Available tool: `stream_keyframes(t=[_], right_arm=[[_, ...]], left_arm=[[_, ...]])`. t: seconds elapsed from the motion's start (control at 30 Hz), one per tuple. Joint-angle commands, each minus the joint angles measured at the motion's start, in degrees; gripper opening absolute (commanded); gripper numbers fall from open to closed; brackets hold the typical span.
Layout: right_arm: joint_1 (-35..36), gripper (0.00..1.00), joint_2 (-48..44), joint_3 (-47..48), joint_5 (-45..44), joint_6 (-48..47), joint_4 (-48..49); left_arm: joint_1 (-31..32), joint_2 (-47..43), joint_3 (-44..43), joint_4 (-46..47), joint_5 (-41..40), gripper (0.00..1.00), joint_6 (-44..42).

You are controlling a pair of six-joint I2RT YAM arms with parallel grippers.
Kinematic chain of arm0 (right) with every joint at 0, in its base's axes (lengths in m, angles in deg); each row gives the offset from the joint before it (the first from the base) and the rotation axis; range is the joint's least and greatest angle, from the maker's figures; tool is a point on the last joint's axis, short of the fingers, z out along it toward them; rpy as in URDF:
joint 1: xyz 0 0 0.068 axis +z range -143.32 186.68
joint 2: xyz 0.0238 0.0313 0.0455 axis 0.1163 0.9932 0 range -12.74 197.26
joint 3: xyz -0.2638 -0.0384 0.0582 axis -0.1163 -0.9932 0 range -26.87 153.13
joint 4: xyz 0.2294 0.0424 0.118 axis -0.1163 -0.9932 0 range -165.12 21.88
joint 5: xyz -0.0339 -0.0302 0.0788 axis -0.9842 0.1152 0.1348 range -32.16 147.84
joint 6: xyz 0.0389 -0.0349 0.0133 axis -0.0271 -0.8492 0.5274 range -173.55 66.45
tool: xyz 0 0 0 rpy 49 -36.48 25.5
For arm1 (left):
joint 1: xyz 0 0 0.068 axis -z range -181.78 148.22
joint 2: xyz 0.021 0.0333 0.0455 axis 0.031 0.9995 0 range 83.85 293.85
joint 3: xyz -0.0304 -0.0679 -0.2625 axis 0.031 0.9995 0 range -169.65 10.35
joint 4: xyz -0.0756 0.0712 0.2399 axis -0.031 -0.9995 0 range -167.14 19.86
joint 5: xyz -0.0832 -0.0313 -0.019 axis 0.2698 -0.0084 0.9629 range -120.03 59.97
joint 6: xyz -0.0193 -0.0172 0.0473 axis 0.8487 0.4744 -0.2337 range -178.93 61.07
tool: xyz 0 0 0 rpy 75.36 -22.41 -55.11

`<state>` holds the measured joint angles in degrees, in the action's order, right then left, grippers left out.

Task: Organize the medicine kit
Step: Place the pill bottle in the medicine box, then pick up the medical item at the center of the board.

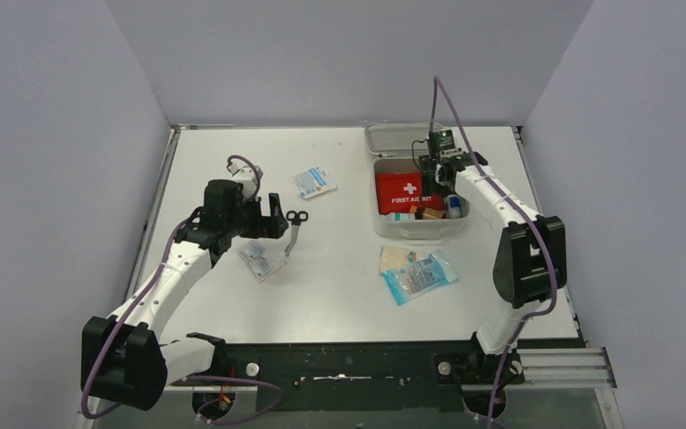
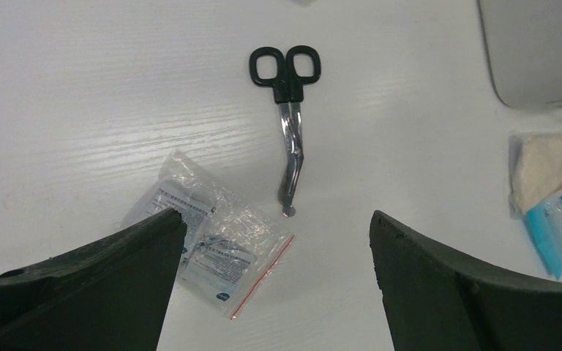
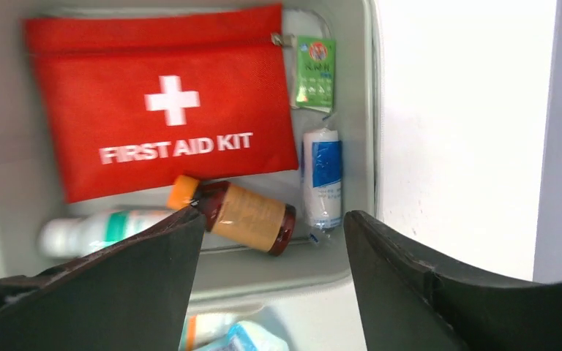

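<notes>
Directly beneath your right gripper [image 3: 271,213], jaws apart and empty, sat the open medicine kit [image 3: 369,146], holding a red pouch [image 3: 161,102], brown bottle [image 3: 245,216], white bottle [image 3: 88,234], bandage roll [image 3: 322,179] and green sachet [image 3: 315,73]. Your left gripper [image 2: 276,216] gaped wide above the scissors [image 2: 289,124].

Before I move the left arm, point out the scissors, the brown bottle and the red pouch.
scissors [image 2: 293,131], left wrist view, on the metal blades.
brown bottle [image 3: 252,218], right wrist view, on its tan label.
red pouch [image 3: 172,100], right wrist view, on the white cross.
</notes>
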<state>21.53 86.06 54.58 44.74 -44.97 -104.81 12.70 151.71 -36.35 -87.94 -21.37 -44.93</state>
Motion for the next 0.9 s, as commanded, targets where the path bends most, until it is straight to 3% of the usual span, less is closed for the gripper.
stream_keyframes(t=[0.0,0.27,0.53,0.67,0.87], right_arm=[[1.43,0.76,-9.61,-2.15,5.28,3.23,4.63],[3.54,1.00,-21.87,-8.99,8.24,7.57,11.24],[5.33,1.00,-29.48,-15.77,9.43,14.55,18.11],[7.18,1.00,-30.17,-15.72,9.20,14.66,18.67],[7.98,1.00,-30.59,-16.23,10.29,14.52,19.57]], left_arm=[[-0.53,0.06,0.04,-1.72,-8.17,0.94,3.74],[-3.94,-0.60,3.87,-1.45,-8.67,0.85,10.70],[-4.54,2.37,7.33,-1.08,-11.68,0.77,19.32],[-4.66,4.71,8.23,-0.35,-12.38,0.62,21.91],[-4.88,5.66,10.49,1.83,-13.05,0.52,24.04]])
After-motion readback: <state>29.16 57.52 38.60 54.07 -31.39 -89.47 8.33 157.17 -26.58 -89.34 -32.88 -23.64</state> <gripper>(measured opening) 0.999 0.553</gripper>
